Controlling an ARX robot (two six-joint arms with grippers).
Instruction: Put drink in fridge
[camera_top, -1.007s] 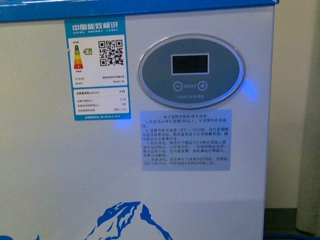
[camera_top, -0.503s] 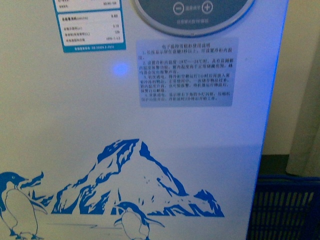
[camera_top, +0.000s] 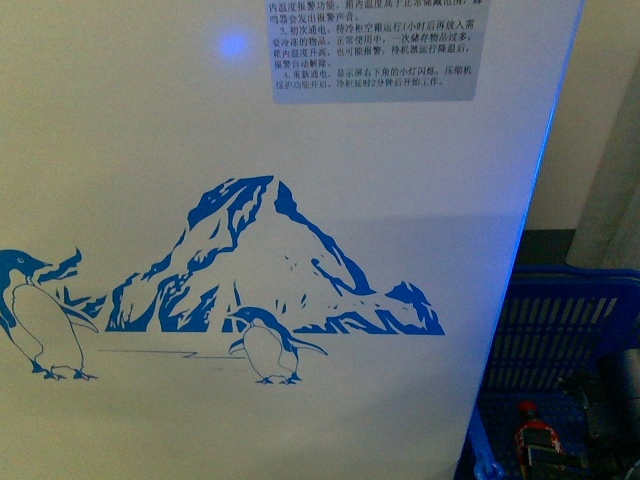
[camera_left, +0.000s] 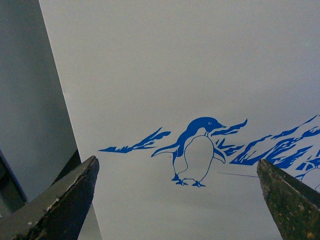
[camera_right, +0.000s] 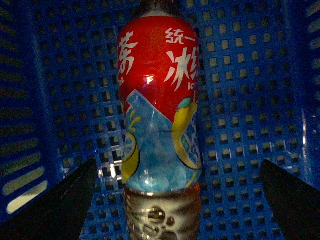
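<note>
Front view puts us close against the white flat-fronted fridge (camera_top: 150, 150). A pale grey rectangular sticker (camera_top: 375, 50) on it carries small black Chinese print with items numbered 3 and 4, too fine for us to read in full, and a small blue light spot (camera_top: 233, 45) glows just beside it. Lower on the panel is the blue penguin-and-mountain decal (camera_top: 270, 270), with two penguins and a peak. Beside the fridge's right edge stands a blue perforated plastic basket (camera_top: 560, 320), and inside it we see the drink (camera_top: 535, 440), a small plastic bottle of dark liquid, red cap uppermost. In the right wrist view we read the white characters 统一 on the red upper part of its label, above a light-blue and yellow fruit picture. The right tool (camera_right: 177, 162) is spread wide, its dark fingers either side of the bottle and not touching it. The left tool (camera_left: 176, 161) is likewise spread, holding nothing, facing a penguin on the fridge.
</note>
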